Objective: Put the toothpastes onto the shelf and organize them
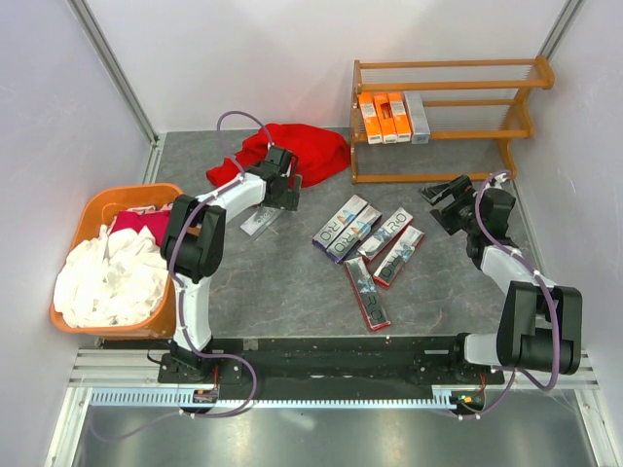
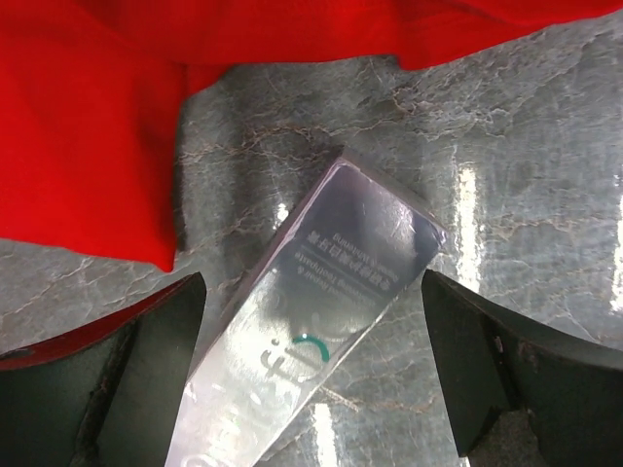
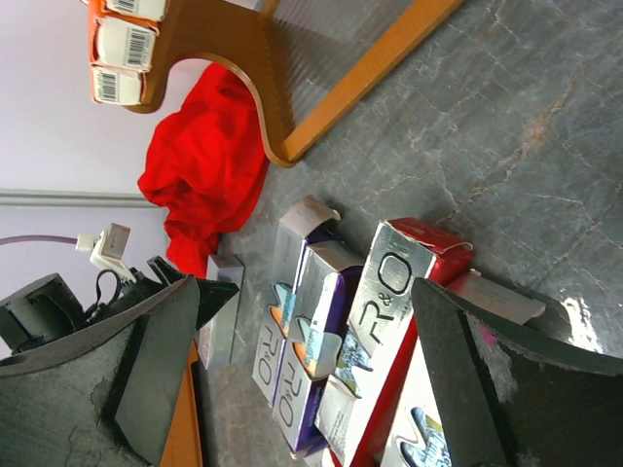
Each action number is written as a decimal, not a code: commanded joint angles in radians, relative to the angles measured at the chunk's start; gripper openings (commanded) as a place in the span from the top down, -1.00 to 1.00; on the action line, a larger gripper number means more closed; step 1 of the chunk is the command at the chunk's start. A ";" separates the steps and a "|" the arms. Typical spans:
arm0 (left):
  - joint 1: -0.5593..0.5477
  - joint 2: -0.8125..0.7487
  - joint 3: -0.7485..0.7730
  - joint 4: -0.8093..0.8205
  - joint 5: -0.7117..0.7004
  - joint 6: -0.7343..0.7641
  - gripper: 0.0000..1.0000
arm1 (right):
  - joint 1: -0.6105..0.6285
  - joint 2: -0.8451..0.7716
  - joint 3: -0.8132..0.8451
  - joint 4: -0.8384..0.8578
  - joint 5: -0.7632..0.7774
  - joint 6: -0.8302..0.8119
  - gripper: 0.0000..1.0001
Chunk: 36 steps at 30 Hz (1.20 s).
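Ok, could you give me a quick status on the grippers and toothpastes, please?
Left gripper open over a silver toothpaste box. Right gripper open, empty. Four boxes on shelf, six loose on table. Red cloth beside left gripper, not on box.

Large letters "R&O" stood on the silver-and-red box [image 3: 389,282] lying on the table [image 3: 506,126]. The same big lettering, read as "RO", ran along the purple-and-silver boxes [image 3: 302,379] beside it, and showed on that group from overhead too. White barcode labels sat on the ends of the orange boxes [image 3: 122,44] on the shelf [image 3: 219,44]; their digits were too small to read. The lone silver box [image 2: 331,292] near the red cloth [image 2: 88,126] carried a small green arc and lines of fine print, upside down and too blurred to read.
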 commanded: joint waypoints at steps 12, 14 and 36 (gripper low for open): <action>-0.001 0.056 0.052 -0.016 0.054 0.011 -0.17 | 0.016 -0.069 0.058 -0.126 0.002 -0.149 -0.96; 0.005 0.040 0.049 -0.022 0.095 -0.031 -0.10 | 0.031 -0.075 0.071 -0.149 0.014 -0.172 -0.96; 0.195 -0.269 -0.189 0.389 0.852 -0.505 0.12 | 0.304 -0.184 0.173 -0.299 0.255 -0.294 -0.96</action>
